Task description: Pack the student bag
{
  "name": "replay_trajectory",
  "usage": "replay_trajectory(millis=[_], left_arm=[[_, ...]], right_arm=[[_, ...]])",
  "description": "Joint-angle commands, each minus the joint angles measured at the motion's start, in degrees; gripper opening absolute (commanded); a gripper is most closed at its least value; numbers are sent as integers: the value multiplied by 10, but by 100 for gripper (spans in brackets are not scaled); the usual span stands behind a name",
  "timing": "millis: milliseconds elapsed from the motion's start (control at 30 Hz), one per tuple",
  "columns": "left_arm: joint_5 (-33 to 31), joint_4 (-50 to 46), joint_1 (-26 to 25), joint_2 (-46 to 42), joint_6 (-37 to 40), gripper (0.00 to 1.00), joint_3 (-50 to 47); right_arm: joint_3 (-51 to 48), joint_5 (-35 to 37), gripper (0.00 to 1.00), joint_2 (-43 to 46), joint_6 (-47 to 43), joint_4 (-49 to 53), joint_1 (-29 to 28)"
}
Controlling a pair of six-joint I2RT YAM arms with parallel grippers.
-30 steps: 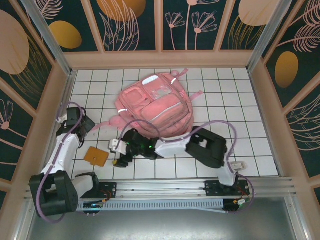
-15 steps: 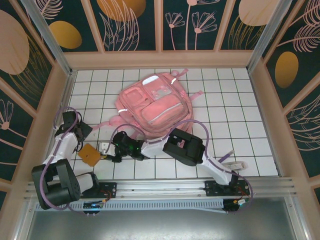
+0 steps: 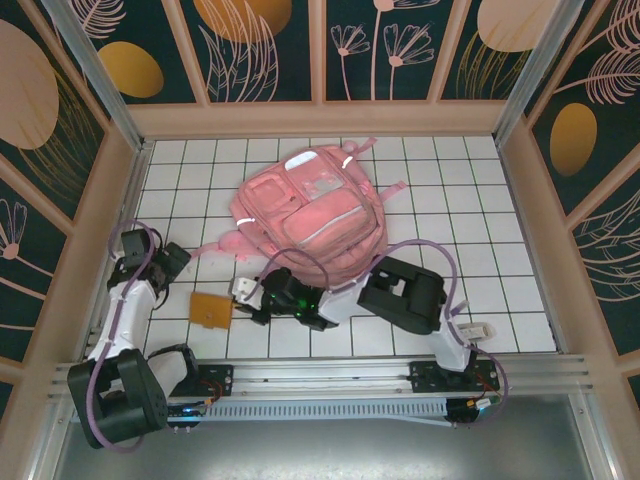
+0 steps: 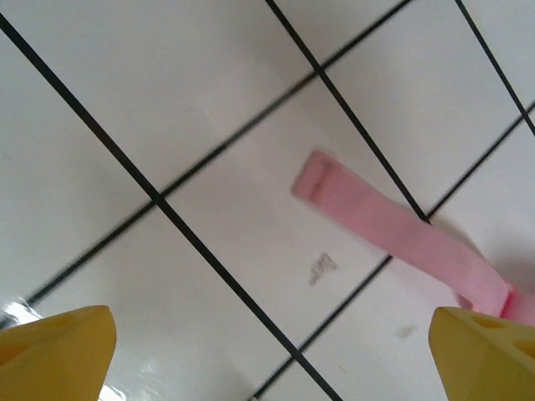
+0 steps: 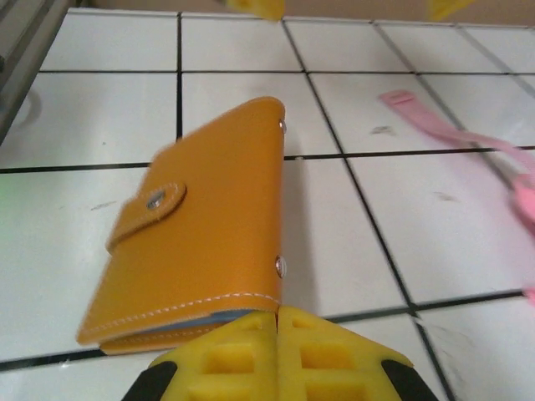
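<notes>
The left gripper (image 4: 269,349) hangs with its tips spread over tile beside a pink strap (image 4: 393,227). The orange wallet (image 5: 201,225) is tilted up. The right gripper (image 5: 277,338), tips pressed together at the wallet's near edge, should stay closed and carry it. The student bag (image 3: 310,215) lies just beyond.

The left arm (image 3: 125,310) rises from its base at the near left corner of the counter and follows the left edge, its wrist bent inward. The left jaws stand wide apart, their yellow fingertips (image 4: 58,342) at opposite lower corners of the wrist view, facing down at the counter. The right arm (image 3: 405,292) folds at the elbow near the counter's near edge and stretches left, low across the surface. The right jaws are pressed together, yellow pads (image 5: 230,355) meeting with no gap.
</notes>
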State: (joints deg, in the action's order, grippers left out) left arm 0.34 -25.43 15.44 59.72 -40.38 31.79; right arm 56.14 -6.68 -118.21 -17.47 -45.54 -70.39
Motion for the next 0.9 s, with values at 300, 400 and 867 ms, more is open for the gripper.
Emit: replay_trajectory(millis=[300,400,867], left_arm=[[152,16,-8,-1,-86,81,-81],[133,11,-56,-14,-119,80,-103],[196,103,-116,-6,-213,70,-162]], right_arm=[[-102,80,0,86,-6,55,-16],[-102,110,0,93,-3,40,-19],[-87,121,0,46,-17,-76,-29]])
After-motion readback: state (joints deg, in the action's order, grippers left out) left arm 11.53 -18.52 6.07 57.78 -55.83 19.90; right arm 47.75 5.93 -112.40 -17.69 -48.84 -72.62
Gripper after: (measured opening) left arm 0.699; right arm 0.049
